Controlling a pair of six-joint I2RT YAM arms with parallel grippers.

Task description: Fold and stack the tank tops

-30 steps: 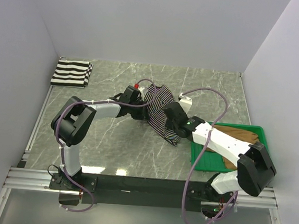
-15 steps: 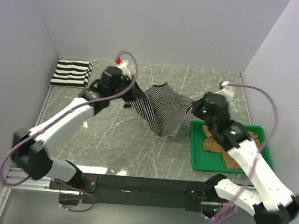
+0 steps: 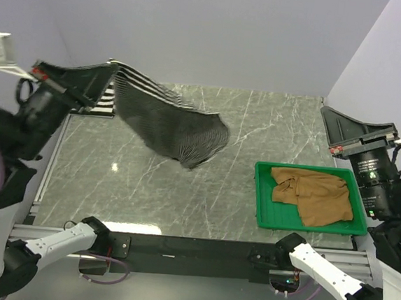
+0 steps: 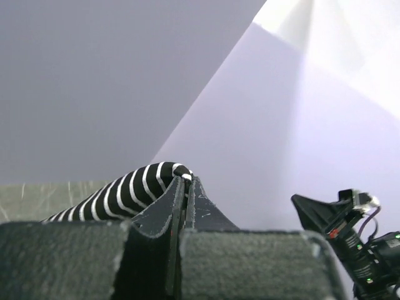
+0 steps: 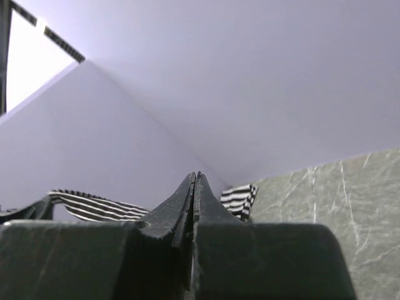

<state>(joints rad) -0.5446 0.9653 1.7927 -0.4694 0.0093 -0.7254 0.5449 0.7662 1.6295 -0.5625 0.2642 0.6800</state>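
My left gripper is raised high at the far left and shut on an edge of the pinstripe tank top, which trails down to the right above the table. In the left wrist view the striped cloth bulges out beside the closed left gripper. My right gripper is raised at the right, shut with nothing in it; its jaws press together. The tan-brown tank top lies crumpled in the green tray. The wide-striped tank top lies folded at the back left, mostly hidden in the top view.
Marble tabletop enclosed by pale walls on the left, back and right. The green tray sits at the right front. The arm bases and a black rail line the near edge.
Both arms have swung up and apart from the table's middle. The pinstripe top has left the right gripper and now hangs only from the left one, carried up and left.
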